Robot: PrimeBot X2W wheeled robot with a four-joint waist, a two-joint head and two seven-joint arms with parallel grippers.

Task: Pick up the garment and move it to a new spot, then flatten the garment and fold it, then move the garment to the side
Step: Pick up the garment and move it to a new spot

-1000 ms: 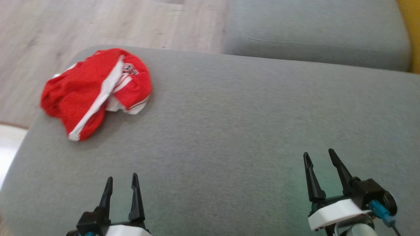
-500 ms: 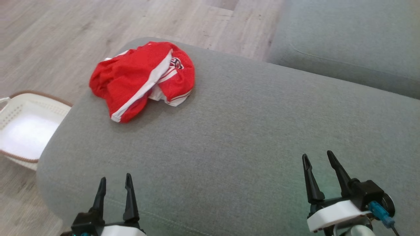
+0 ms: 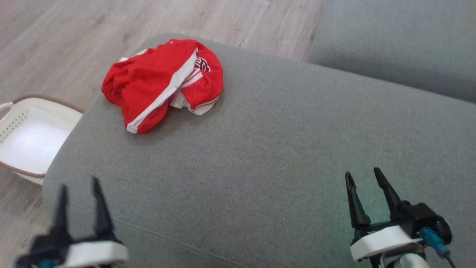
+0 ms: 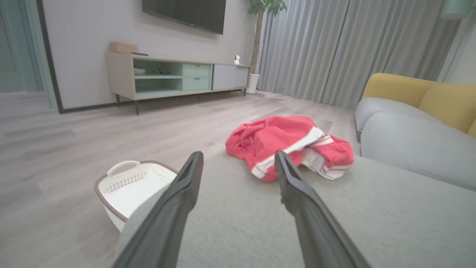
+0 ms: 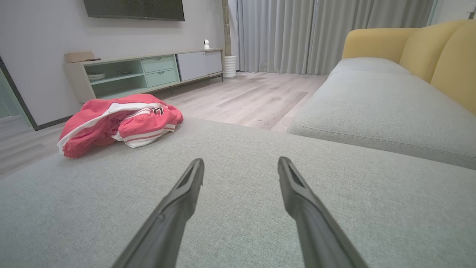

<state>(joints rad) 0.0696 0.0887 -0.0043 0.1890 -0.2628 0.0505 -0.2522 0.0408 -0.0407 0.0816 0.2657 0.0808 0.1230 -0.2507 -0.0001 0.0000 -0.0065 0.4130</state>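
**Trainee:** Where does the crumpled red sports garment with white stripes (image 3: 163, 83) lie?

**Operator:** Head view: it lies bunched at the far left corner of the grey fabric sofa cushion (image 3: 260, 149), close to the edge. The white perforated laundry basket (image 3: 22, 111) stands on the floor beside the cushion's left side. I read the garment's long axis, marked by the broad white stripe, as running diagonally from near-left to far-right.

**Trainee:** And the pincers?

**Operator:** Both are released and hold nothing. My left pincer (image 3: 79, 183) hovers at the cushion's near left edge with its fingers spread. The left wrist view puts the garment ahead of it and slightly to the right. My right pincer (image 3: 362, 172), fingers likewise apart, hovers over the near right of the cushion, well apart from the garment, which lies far to its left. I judge the left arm the nearer, so the pickup reach falls to it.
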